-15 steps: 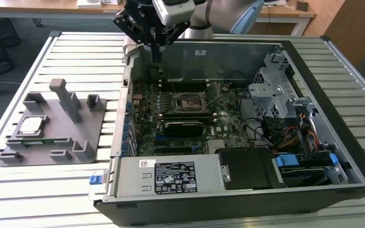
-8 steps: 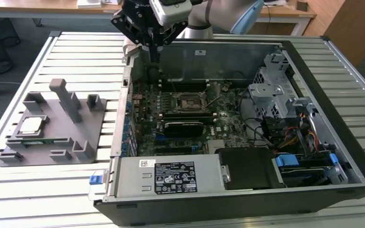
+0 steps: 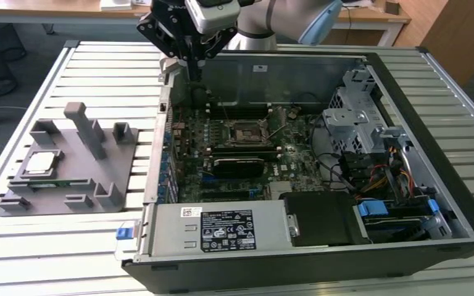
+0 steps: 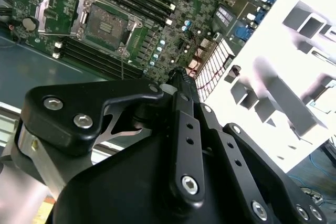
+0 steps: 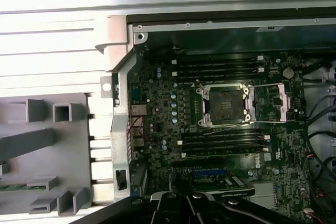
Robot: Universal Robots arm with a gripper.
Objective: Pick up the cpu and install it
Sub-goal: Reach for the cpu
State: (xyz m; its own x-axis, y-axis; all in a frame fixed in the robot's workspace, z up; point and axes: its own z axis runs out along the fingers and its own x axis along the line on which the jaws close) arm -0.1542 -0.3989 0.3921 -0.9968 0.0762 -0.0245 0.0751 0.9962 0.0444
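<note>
gripper (image 3: 194, 75) pressed together, empty, over case (image 3: 303, 265) rim | cpu (image 3: 41, 162) flat in grey fixture (image 3: 126, 163) on tabletop (image 3: 97, 61), exterior view 8 o'clock of gripper, well apart | socket (image 3: 245, 131) open, bare, 5 o'clock | pick: spread wide, drop square, pinch opposite edges, keep level, dodge fixture posts | power supply (image 3: 220, 229) stickers: print left unread

1 open black metal PC case (image 3: 303, 71), 1 green motherboard (image 5: 157, 103) w/ 1 square black-and-metal socket frame (image 5: 226, 106), 1 grey plastic fixture (image 3: 72, 182), 1 small silver-grey square cpu (image 3: 42, 161), 1 long thin green memory stick (image 3: 56, 181).
</note>
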